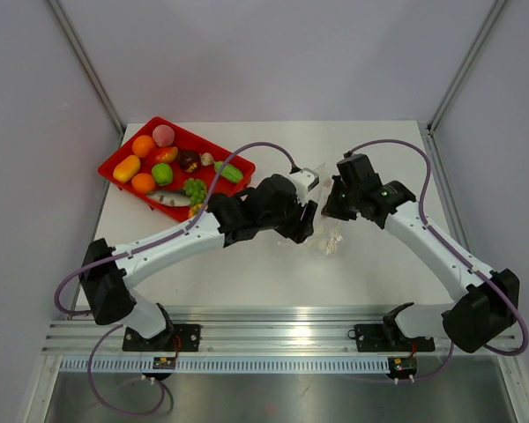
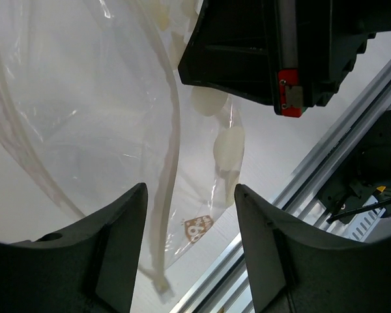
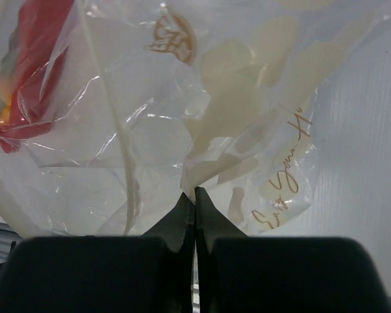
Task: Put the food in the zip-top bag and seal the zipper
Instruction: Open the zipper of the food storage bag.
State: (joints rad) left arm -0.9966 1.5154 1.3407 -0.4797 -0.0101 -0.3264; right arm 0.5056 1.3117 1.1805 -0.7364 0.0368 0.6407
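Pinching zip-top bag [image 3: 143,124], right gripper [image 3: 195,197]; gold script [image 3: 281,179] illegible.

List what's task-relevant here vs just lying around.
Job:
- toy food
- zip-top bag, pinched by the right gripper
- zipper
- left gripper, open at the bag

Lying about:
- red tray under the food
- mounting rail
- purple cables
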